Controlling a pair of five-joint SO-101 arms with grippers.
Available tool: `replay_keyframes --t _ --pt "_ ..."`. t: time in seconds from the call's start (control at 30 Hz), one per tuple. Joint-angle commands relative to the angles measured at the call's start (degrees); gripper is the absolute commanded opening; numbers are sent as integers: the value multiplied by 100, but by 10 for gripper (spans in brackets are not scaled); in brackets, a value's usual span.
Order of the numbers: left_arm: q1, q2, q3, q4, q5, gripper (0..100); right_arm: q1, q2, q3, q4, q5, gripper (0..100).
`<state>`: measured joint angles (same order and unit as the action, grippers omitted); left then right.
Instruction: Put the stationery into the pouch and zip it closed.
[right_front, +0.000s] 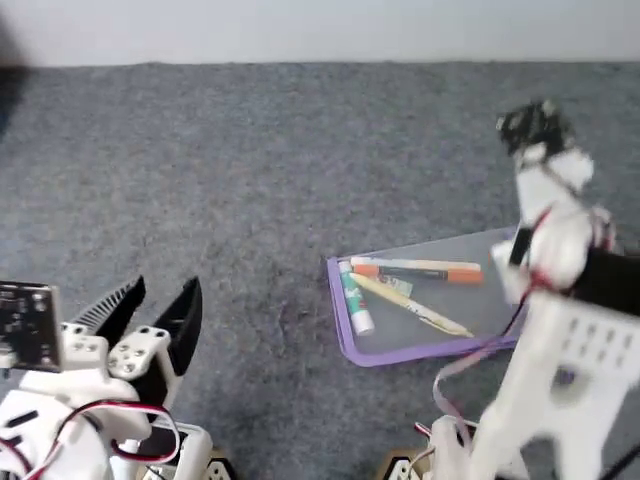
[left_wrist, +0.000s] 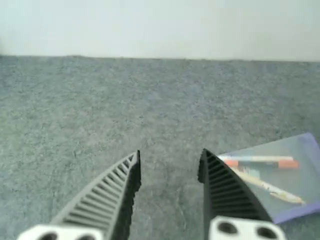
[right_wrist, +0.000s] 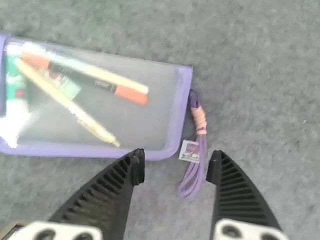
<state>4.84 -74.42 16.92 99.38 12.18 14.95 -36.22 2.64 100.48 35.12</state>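
1. The right gripper (right_wrist: 176, 153) hangs with its jaws spread, and the pouch's purple strap (right_wrist: 195, 170) lies just ahead of its tips.
2. Just beyond lies the pouch (right_wrist: 184, 95), holding an orange marker (right_wrist: 85, 75), a yellow pen (right_wrist: 65, 102) and a glue stick (right_wrist: 12, 95).
3. The left gripper (left_wrist: 170, 154), jaws also spread, sits over grey carpet (left_wrist: 100, 100), well apart from the pouch.

White plastic arms (right_front: 560, 370), black ribbed claw fingers (left_wrist: 120, 185); red and white cables (right_front: 105, 407), round screw holes (left_wrist: 227, 228)

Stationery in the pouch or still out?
In: marker, pen and glue stick show through the clear pouch. Zip: cannot tell.
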Motion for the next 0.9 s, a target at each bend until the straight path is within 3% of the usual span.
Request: replay_keyframes --t 0.0,0.07,0.2,0.57,0.73,0.87 --pt "-26 -290 435 -9 -44 179 -119 -1446 967 233 -70 162" --pt "-26 -466 760 -246 -35 156 -127 -2097 1512 233 -70 117" --pt "-9 -765 1543 -1011 -44 10 -127 -3073 2365 215 -334 6" --pt "9 -1152 3829 -2769 -88 12 -119 -4391 3912 -655 -2110 23" --pt "-26 -1486 5138 -3525 -598 14 -101 -5138 5029 -1508 -3191 17" --pt "35 -2198 6000 -3675 -879 14 -136 -6114 5952 -1868 -3833 17"
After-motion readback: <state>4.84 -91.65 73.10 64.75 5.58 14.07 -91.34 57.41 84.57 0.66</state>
